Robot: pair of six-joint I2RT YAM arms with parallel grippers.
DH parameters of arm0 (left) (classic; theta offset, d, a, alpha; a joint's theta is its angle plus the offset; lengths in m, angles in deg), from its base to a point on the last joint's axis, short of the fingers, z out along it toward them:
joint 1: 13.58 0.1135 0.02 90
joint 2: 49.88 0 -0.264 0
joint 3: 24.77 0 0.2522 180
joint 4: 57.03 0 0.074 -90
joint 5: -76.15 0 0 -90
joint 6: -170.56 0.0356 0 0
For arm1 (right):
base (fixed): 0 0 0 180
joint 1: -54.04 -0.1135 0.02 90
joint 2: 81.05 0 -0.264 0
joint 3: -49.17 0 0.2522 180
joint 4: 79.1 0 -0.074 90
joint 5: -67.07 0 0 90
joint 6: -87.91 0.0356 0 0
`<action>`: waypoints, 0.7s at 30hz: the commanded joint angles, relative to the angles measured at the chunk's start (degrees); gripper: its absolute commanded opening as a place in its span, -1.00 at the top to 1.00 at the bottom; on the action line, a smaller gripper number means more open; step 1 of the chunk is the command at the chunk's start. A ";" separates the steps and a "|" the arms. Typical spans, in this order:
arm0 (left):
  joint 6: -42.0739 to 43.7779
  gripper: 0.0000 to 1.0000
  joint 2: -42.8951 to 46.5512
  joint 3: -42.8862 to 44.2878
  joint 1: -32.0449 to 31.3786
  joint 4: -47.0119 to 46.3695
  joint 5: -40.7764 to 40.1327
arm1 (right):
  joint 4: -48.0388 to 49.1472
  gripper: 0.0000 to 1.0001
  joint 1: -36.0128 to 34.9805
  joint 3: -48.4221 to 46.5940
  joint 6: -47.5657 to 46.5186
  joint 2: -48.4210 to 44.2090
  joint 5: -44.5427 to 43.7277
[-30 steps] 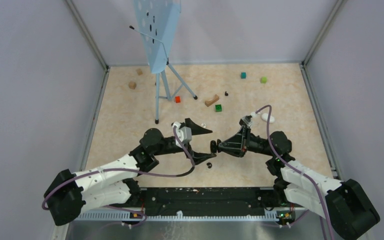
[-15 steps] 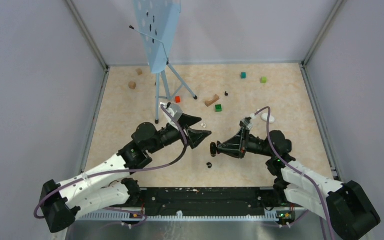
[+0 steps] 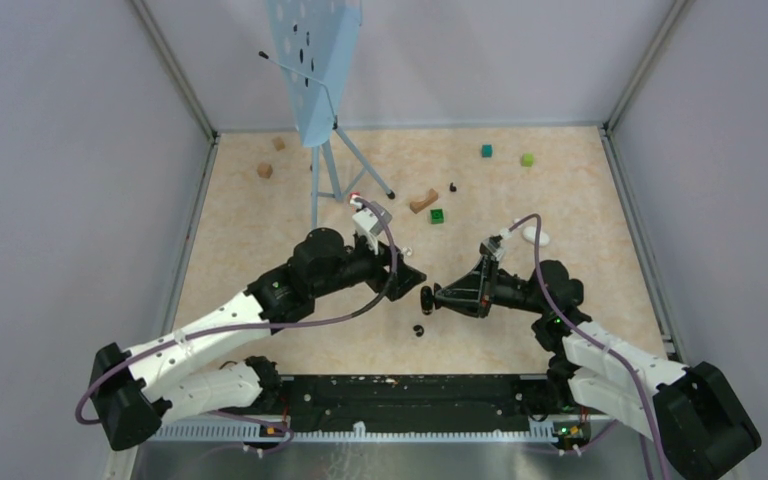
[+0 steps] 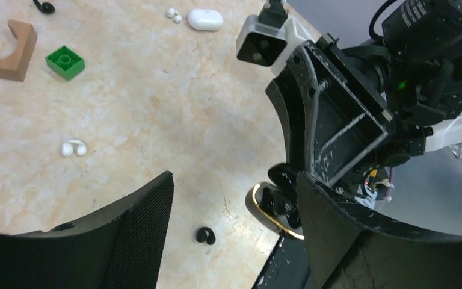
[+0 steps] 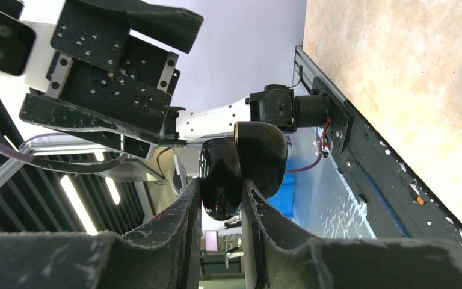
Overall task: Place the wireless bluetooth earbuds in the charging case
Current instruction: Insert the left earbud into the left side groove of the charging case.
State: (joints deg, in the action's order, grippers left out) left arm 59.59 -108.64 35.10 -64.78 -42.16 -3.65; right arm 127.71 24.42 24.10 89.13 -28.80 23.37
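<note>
My right gripper (image 3: 430, 297) is shut on the glossy black charging case (image 5: 228, 174) and holds it above the table at centre. In the left wrist view the case (image 4: 275, 208) is open, with a gold rim and glossy black shapes inside. My left gripper (image 3: 407, 272) is open and empty, just left of the case, jaws wide (image 4: 234, 198). One black earbud (image 4: 205, 235) lies on the table below them (image 3: 418, 330). A white earbud pair (image 4: 74, 147) lies to the left. Another black earbud (image 3: 453, 187) lies farther back.
A white case (image 3: 535, 236) with small white buds (image 4: 173, 13) beside it lies behind the right arm. A green brick (image 3: 437, 215), a wooden block (image 3: 422, 201), a red cube (image 3: 355, 198) and a blue stand (image 3: 320, 190) are at the back.
My left arm has swung its open gripper forward, close beside the case. The right gripper and case have barely moved. The black earbud has stayed on the table.
</note>
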 commanded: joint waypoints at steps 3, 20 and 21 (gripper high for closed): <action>-2.35 -0.63 9.58 -4.74 0.05 -4.26 -1.65 | 3.41 1.00 -0.43 -1.93 0.19 0.61 -0.76; 9.50 -0.58 10.49 -7.53 -0.04 -3.13 6.68 | 17.70 1.00 -0.42 1.64 11.58 6.47 -2.23; 9.20 -0.56 10.42 -7.93 -0.04 -3.95 6.31 | 17.69 1.00 -0.36 1.64 11.52 6.40 -2.20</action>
State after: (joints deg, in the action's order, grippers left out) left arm 67.35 -99.09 28.94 -64.78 -41.77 2.42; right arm 139.95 24.42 25.65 98.55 -22.64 21.87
